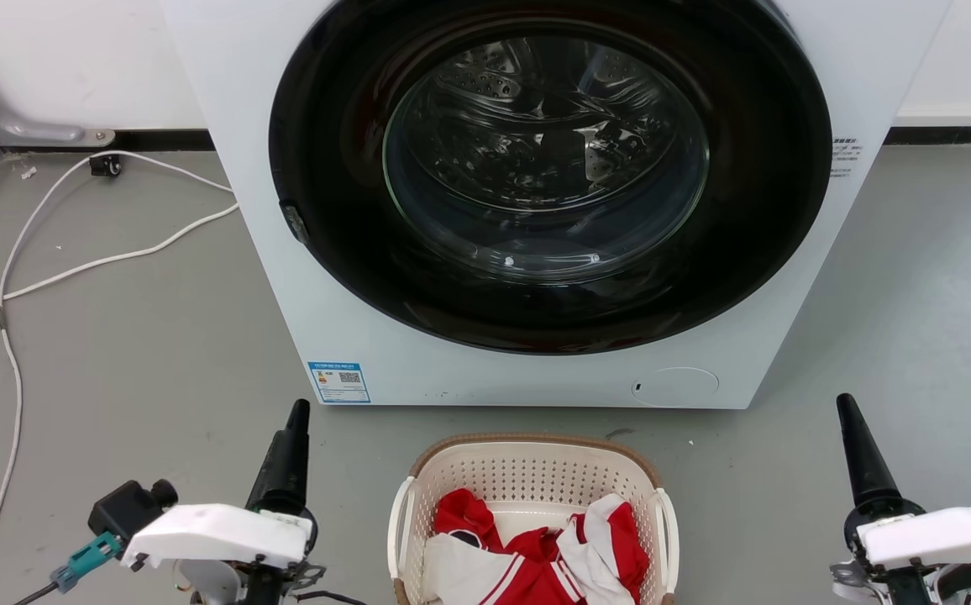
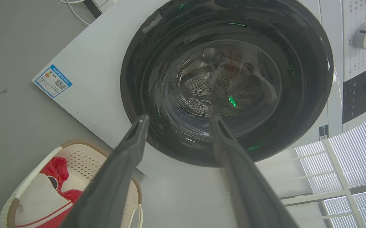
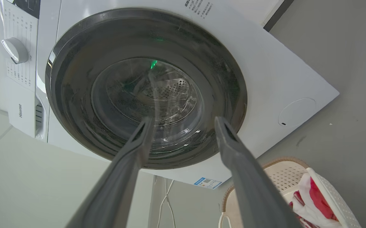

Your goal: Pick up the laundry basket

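No lift yet! Holding left fingers (image 2: 113, 177) and right fingers (image 3: 119, 177) wide apart, gripping nothing. Sitting on the floor (image 1: 158, 378), down between both pairs: laundry basket (image 1: 536, 439), untouched. Left to do: reaching, gripping handles (image 1: 399, 525), lifting.

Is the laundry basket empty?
No, red and white clothing lies inside the laundry basket on the floor before the washing machine.

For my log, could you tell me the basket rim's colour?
Brown, woven-look; the laundry basket's rim shows best in the head view.
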### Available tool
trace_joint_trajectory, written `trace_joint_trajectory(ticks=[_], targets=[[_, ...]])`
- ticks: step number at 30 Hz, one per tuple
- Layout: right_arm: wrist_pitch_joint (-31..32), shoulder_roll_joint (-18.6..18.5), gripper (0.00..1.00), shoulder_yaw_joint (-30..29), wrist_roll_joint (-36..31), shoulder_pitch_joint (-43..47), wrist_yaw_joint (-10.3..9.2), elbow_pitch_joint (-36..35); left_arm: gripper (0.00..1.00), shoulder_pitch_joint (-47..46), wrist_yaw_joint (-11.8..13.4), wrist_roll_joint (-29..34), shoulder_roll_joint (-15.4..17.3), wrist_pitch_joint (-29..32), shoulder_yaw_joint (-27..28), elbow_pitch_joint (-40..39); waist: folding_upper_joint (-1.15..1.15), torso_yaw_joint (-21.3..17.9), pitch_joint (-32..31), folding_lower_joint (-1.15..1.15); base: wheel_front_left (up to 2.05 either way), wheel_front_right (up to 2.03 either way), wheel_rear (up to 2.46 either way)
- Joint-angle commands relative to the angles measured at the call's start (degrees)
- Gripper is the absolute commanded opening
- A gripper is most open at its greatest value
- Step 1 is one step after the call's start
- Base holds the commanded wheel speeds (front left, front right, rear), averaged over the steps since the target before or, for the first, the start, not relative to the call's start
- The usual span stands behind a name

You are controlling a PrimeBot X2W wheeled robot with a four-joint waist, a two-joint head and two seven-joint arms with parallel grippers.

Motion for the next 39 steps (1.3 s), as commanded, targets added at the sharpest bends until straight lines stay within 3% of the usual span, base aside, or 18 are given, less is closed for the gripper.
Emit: trace_joint_trajectory(ticks=[1,11,39], targets=[[-0.4,-0.2,1.0,0.2,-3.2,-0.2,0.05,-1.6,1.0,-1.4,0.3,2.8,0.2,-0.7,-0.6,-0.9,0.0,0.0,0.0,0.0,0.0,0.0,0.0],[0.0,0.1,1.0,1.6,-15.1,0.8,0.07,-4.7,1.0,-1.6,1.0,13.0,0.2,-2.8,-2.7,-0.5,0.0,0.2,0.1,0.0,0.0,0.0,0.0],[0.8,0.5,1.0,3.2,-38.7,4.2,0.1,-10.8,1.0,-2.2,3.4,34.3,1.1,-7.5,-7.1,1.2,0.0,0.3,0.1,0.0,0.0,0.0,0.0]])
